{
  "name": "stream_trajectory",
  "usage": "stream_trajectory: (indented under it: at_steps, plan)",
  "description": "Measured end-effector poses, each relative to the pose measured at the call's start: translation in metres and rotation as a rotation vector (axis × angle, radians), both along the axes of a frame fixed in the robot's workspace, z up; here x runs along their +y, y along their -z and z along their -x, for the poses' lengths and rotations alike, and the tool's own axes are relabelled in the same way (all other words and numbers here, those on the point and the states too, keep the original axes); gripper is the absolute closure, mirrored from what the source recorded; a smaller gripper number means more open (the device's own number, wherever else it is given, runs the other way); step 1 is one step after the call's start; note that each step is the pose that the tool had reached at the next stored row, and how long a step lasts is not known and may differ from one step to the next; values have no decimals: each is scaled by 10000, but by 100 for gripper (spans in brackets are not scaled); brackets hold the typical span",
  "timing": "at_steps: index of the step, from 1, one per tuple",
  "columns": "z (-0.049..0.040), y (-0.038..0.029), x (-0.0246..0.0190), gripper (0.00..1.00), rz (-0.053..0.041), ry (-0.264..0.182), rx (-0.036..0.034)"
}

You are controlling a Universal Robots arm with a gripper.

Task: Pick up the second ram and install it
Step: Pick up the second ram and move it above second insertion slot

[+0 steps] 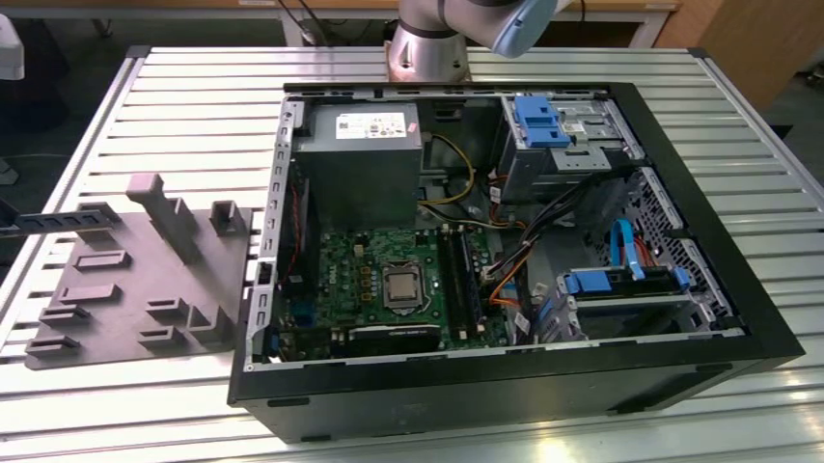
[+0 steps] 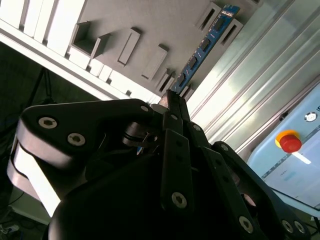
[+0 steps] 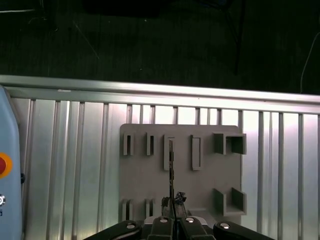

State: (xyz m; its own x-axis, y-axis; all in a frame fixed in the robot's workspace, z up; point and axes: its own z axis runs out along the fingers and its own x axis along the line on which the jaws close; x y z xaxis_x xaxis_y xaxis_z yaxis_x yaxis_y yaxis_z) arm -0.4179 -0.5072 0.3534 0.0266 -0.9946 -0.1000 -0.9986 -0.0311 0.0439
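Black gripper (image 2: 170, 98) clamped onto one end of the thin, blue-edged second ram (image 2: 202, 48) (likely light, stiff, fragile; edge-grip judged safest).

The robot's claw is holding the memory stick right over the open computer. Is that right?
Not quite. The gripper is holding the memory stick, but over the grey tray, not over the open computer. The first wrist view shows the tray straight behind the stick.
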Motion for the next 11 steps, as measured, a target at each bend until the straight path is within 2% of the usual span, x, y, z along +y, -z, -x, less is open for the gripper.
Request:
stream_trajectory:
  at_steps: [11]
  plan:
    - [0,-71,0,88,-27,0,0]
